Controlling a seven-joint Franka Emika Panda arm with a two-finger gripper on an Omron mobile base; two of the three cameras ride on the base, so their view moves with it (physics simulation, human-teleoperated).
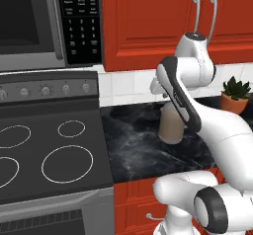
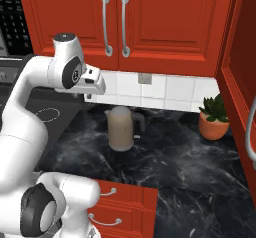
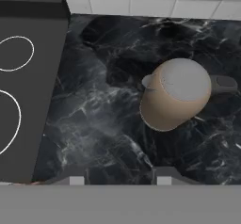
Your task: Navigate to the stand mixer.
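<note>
At the far left sits a stove point(image 1: 49, 150) with a smooth dark cooktop and white ring burners, its control knobs along the back and a microwave point(image 1: 29, 24) hung above. The stove's right edge meets a black marble counter point(image 2: 190, 162) flush, with no gap between them. On that counter stands a tan kettle point(image 2: 121, 128) with a grey lid, about midway between the near edge and the white tiled wall point(image 2: 165, 89). Farther right a small potted plant point(image 2: 214, 118) in a terracotta pot sits near the corner, where a red cabinet side point(image 2: 240, 62) closes the counter off. Bare marble lies between kettle and plant and in front of both. Red upper cabinets point(image 2: 150, 22) with silver handles hang over the counter; red drawers point(image 2: 120, 204) sit under its near edge.

The left base view shows the stove and microwave in part and hides part of the kettle behind the arm. The right base view shows the corner and the counter turning toward the near right. The hand view looks down on the kettle's lid and handle. The gripper point(image 3: 117, 178) hangs above the counter near the kettle, its fingertips point(image 3: 75, 180) spread apart and holding nothing.

No stand mixer appears anywhere on this stretch of counter.
</note>
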